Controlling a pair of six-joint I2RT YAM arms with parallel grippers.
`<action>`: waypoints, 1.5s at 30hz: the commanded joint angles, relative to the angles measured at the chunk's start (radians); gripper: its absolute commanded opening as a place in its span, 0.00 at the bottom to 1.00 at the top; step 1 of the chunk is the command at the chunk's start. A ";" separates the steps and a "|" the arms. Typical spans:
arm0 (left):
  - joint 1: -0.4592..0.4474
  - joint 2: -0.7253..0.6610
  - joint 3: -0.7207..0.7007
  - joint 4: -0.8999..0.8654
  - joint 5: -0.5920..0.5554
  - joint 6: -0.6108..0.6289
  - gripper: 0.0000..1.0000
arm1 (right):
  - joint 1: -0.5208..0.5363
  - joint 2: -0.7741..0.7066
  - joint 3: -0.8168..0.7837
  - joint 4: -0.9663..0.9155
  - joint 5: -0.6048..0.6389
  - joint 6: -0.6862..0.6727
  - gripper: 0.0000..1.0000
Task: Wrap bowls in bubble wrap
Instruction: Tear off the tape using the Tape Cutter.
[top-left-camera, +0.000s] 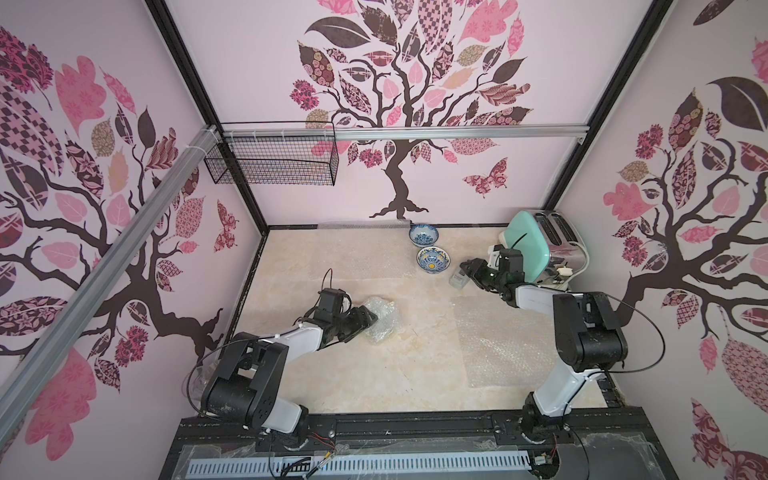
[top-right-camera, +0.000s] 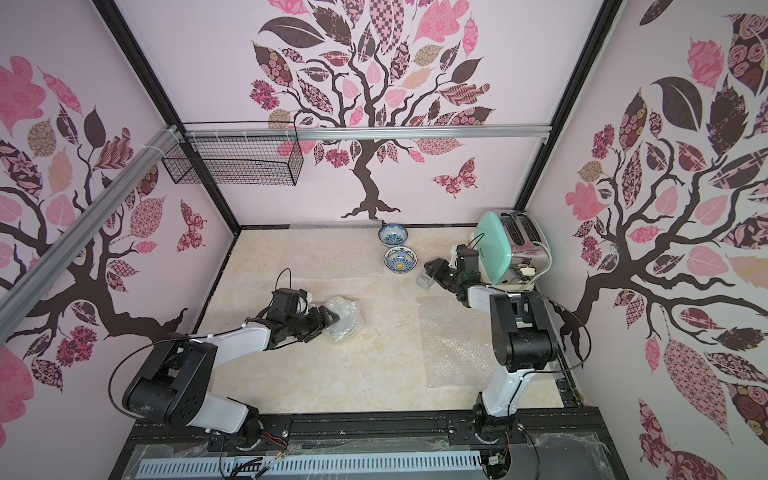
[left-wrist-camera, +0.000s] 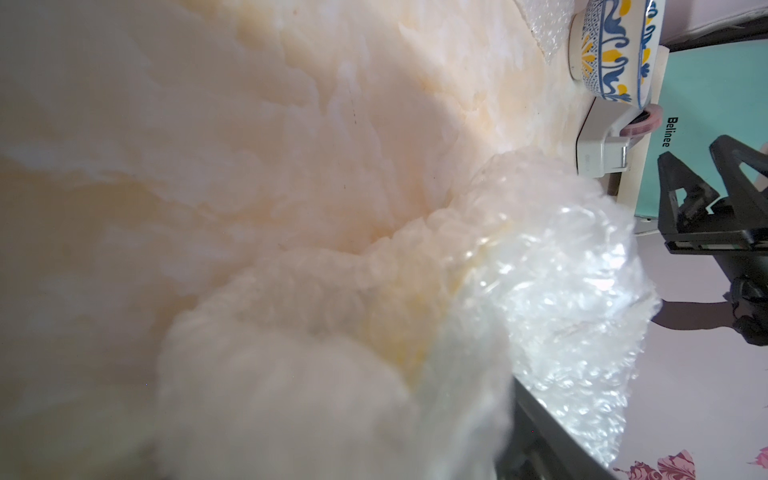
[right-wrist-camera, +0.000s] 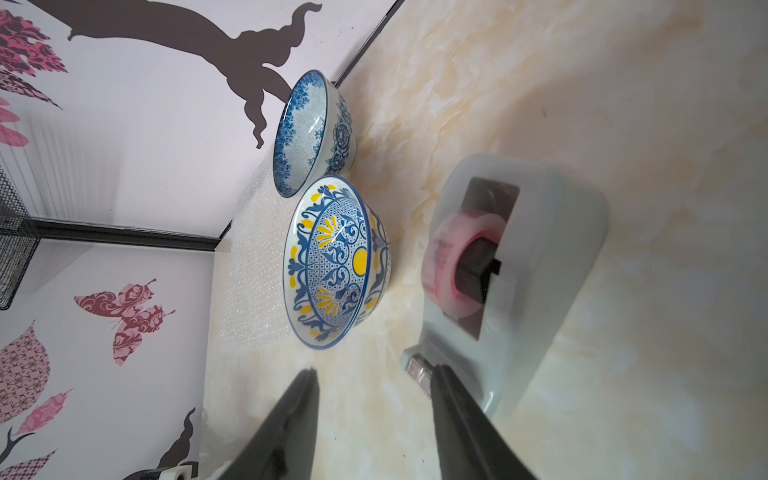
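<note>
Table (top-left-camera: 353, 374): flat, glossy, cream marble pattern with pale orange veining.

Toaster (top-left-camera: 557, 243): back right corner, with a smooth mint-green side and a polished metal top with two slots.

Flat sheet of bubble wrap (top-left-camera: 503, 340): clear, whitish and rectangular, dotted with small bubbles. It lies flat on the table at the front right, beside the right arm. A second sheet (right-wrist-camera: 253, 282) lies at the back of the table, its edge just beside the two bowls.

Wrapped bundle (top-left-camera: 382, 320): a crumpled, rounded lump of shiny bubble wrap at left centre of the table. In the left wrist view a faint yellow tint (left-wrist-camera: 399, 332) shows through the layers; what is inside cannot be made out.

Blue-and-yellow bowl (top-left-camera: 433, 259): round, glazed ceramic, upright and unwrapped, with blue scrollwork and a yellow centre dot. The blue-and-white bowl (top-left-camera: 424, 235) stands just behind it, near the back wall, and has a floral pattern and a glossy glaze.

Tape dispenser (right-wrist-camera: 519, 266): grey moulded plastic with a pinkish tape roll and a toothed cutter. It stands just beside the blue-and-yellow bowl.

Left gripper (top-left-camera: 371, 319): jaws set wide, clamped on the near edge of the wrapped bundle.

Right gripper (right-wrist-camera: 374, 370): black tapered fingers, parted and holding nothing. One fingertip is at the dispenser's cutter.
</note>
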 joint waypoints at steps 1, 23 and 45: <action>0.001 -0.007 0.009 -0.005 -0.004 0.016 0.75 | -0.005 0.036 0.046 0.000 -0.027 0.012 0.48; 0.000 0.001 0.007 -0.004 0.001 0.016 0.75 | -0.008 0.161 0.053 0.053 -0.086 0.066 0.47; -0.003 0.015 0.008 0.001 0.005 0.016 0.75 | -0.011 0.198 0.036 0.187 -0.209 0.196 0.37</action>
